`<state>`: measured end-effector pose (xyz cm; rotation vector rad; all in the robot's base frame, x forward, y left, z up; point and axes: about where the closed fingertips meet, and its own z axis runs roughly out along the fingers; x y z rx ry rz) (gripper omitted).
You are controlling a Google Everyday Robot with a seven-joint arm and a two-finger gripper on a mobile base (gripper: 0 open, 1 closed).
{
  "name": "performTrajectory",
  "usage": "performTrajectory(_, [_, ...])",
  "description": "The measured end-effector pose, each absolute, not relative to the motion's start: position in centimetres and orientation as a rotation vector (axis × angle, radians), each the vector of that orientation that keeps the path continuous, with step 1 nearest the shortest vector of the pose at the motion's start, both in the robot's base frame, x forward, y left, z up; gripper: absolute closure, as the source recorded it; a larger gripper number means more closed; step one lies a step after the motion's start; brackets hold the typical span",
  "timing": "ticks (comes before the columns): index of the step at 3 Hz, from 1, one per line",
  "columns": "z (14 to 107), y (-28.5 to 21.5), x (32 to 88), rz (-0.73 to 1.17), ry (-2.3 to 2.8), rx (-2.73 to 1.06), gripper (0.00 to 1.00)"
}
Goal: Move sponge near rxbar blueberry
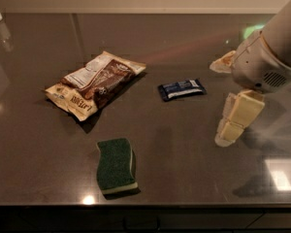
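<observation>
Dim warm light is falling on the glossy dark worktop (184, 169), which is reflecting a white square at front right, a small spot at the front edge and a green fleck far right. The claw (229, 139), hanging over the right side, is casting soft shadows; sponge (116, 165) and snack bag (94, 84) are casting narrow ones.

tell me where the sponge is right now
In the camera view the sponge lies near the table front edge, left of centre, just below the brown snack bag; the gripper hangs far off toward the picture's right.
</observation>
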<state>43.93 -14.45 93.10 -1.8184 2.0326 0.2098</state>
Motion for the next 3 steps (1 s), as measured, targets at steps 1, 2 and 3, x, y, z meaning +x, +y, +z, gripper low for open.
performTrajectory(1, [90.9, -10.9, 42.6, 0.337, 1.938, -1.869, 0.0])
performTrajectory(2, [88.6, -7.5, 41.2, 0.451, 1.873, -1.915, 0.0])
performTrajectory(3, [86.9, -4.2, 40.4, 0.517, 1.817, -1.945, 0.0])
